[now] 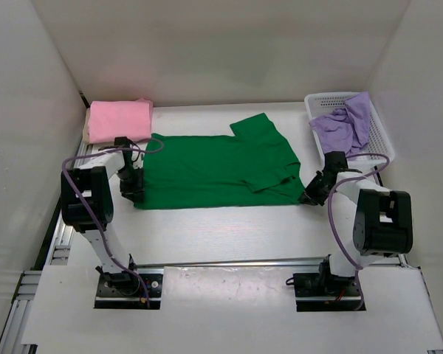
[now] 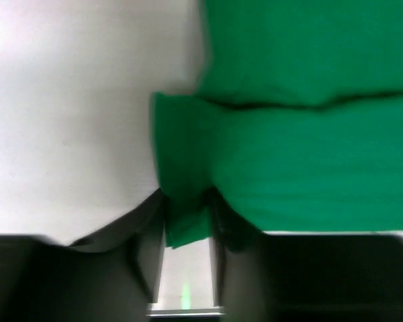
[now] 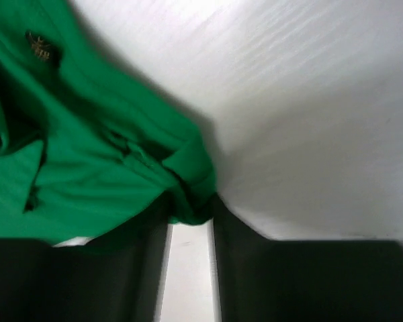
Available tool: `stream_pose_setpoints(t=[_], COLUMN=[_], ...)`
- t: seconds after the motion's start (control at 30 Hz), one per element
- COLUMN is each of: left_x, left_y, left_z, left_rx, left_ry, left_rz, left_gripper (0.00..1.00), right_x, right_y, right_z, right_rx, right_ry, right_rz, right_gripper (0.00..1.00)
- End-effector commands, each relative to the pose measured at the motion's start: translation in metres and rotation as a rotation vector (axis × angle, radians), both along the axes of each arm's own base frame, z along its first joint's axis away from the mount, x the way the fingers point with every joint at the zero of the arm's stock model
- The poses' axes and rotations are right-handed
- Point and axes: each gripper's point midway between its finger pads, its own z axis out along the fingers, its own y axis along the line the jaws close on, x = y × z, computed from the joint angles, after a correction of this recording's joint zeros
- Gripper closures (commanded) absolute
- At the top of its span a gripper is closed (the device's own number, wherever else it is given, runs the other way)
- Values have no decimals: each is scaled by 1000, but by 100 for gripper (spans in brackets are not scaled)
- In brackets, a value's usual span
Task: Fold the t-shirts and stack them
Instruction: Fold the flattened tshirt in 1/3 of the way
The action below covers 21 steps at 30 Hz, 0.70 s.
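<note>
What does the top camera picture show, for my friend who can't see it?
A bright green cloth t-shirt lies spread on the white table, with the left gripper and right gripper at its near corners. A folded pink cloth t-shirt sits back left; a light purple cloth t-shirt is heaped in a white plastic mesh basket back right.

Basket (image 1: 328, 102) on the table (image 1: 229, 232)
We see a white mesh basket standing at the white table's far right corner.
</note>
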Motion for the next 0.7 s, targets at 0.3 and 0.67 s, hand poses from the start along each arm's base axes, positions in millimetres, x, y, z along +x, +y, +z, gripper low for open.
stream_pose_setpoints(t=[0.3, 0.67], left_x=[-8, -133], left_y=[29, 45], left_z=[22, 33], left_rx=[58, 220], left_ry=[-37, 121], left_rz=[70, 88], left_gripper=[90, 90], right_x=[-42, -140], right_y=[-15, -3], right_z=[9, 17], right_rx=[-41, 7], right_ry=[111, 110], right_rz=[-71, -287], right_gripper=[100, 100])
